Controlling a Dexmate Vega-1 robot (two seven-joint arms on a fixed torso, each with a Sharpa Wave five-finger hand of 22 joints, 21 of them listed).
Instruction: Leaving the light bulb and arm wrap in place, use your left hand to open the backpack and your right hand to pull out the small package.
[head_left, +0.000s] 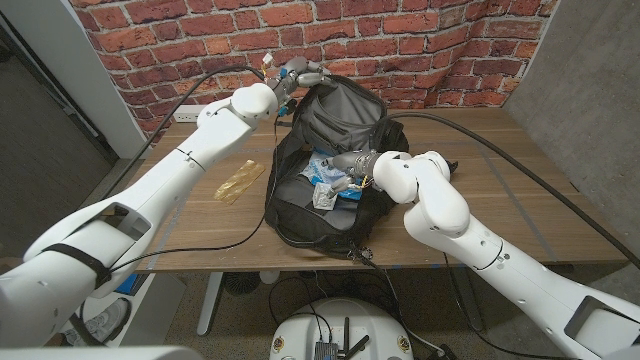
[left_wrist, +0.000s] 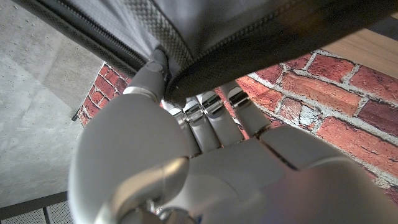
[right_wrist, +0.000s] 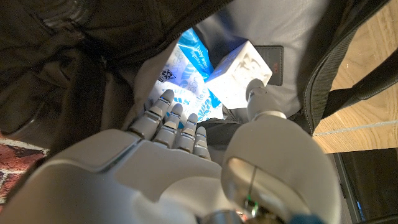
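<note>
A black backpack (head_left: 330, 110) lies open in the middle of the wooden table. My left hand (head_left: 292, 76) grips the zippered edge of its flap (left_wrist: 249, 31) at the far end and holds it up; the fingers (left_wrist: 205, 118) curl around that edge. My right hand (head_left: 352, 163) reaches into the opening. Inside lie a blue-and-white packet (right_wrist: 193, 53) and a white patterned box (right_wrist: 239, 68). The fingers (right_wrist: 171, 121) lie over the packet and the thumb tip touches the box, gripping nothing. The box is the small package (head_left: 322, 196) and lies near the bag's front.
A flat tan object (head_left: 239, 180) lies on the table (head_left: 520, 200) left of the backpack. Black cables (head_left: 200, 245) run over the table on both sides. A red brick wall (head_left: 420, 40) stands close behind the bag.
</note>
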